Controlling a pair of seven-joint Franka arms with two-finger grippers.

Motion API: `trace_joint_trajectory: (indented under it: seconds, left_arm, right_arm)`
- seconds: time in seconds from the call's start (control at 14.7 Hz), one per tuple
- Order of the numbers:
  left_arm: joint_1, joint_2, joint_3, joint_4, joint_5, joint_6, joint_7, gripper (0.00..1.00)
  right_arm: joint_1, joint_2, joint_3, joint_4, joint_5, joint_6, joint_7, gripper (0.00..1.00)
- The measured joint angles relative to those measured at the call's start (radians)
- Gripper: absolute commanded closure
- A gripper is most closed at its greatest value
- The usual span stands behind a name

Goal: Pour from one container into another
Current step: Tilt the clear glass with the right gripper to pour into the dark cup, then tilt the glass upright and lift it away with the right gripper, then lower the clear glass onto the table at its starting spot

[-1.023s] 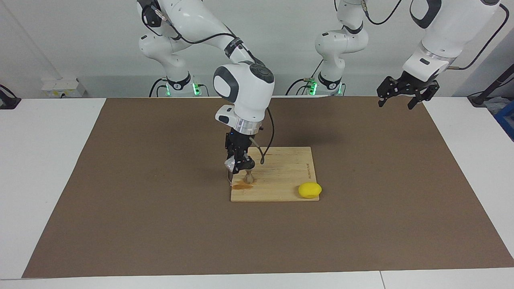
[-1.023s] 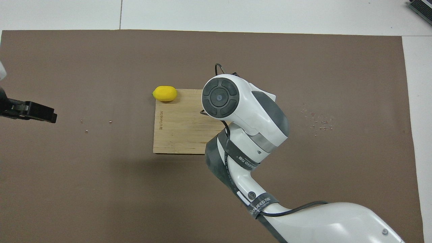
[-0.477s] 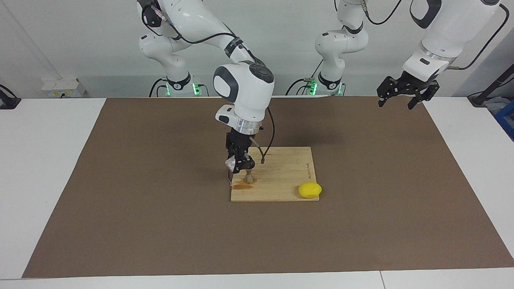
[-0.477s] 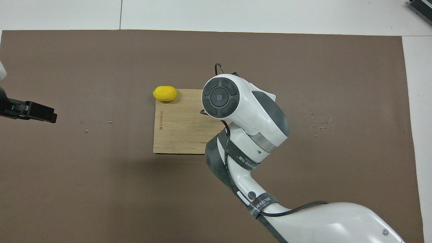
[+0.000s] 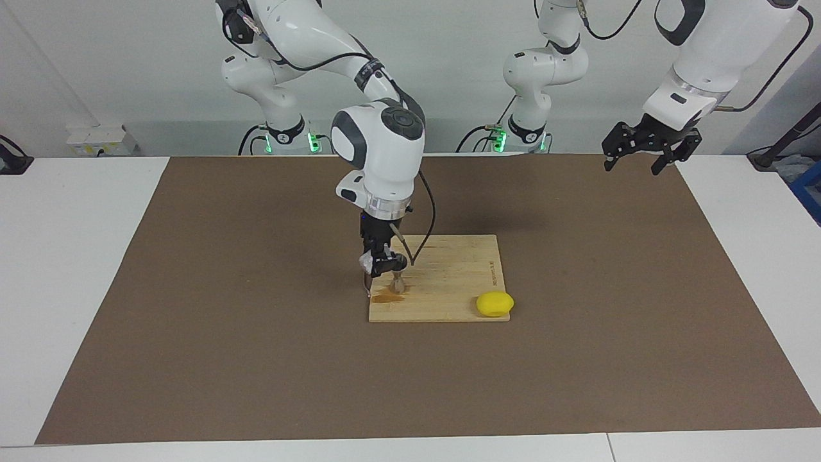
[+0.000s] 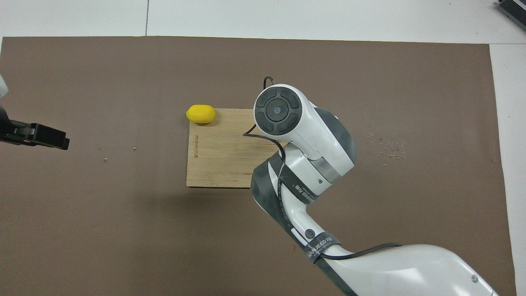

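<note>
My right arm's wrist has turned only slightly since a moment ago, its fingers pinching the tilted glass cup over the jigger on the board, so I judge pouring underway; left fingers wait spread.

Jigger and lemon on cutting board, lemon toward the left arm's end.

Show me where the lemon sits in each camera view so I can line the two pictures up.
Facing view: the lemon lies on the cutting board's corner farthest from the robots, toward the left arm's end, low and just past centre in the picture.
Overhead view: the lemon is at the board's upper corner, a little above centre.
Shared landmark: the bamboo cutting board, with printed lettering along the edge nearest the lemon.
</note>
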Motion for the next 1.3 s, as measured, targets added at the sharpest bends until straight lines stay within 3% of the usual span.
trace_joint_trajectory:
  seconds: [0.75, 1.02, 1.3]
  left_arm:
    - [0.000, 0.000, 0.000, 0.000, 0.000, 0.000, 0.000, 0.00]
    - [0.000, 0.000, 0.000, 0.000, 0.000, 0.000, 0.000, 0.00]
    - [0.000, 0.000, 0.000, 0.000, 0.000, 0.000, 0.000, 0.00]
  right_arm:
    - [-0.178, 0.000, -0.002, -0.026, 0.274, 0.002, -0.139, 0.88]
    - [-0.288, -0.005, -0.003, -0.108, 0.433, 0.067, -0.269, 0.88]
    - [-0.401, -0.038, -0.005, -0.252, 0.632, 0.152, -0.476, 0.89]
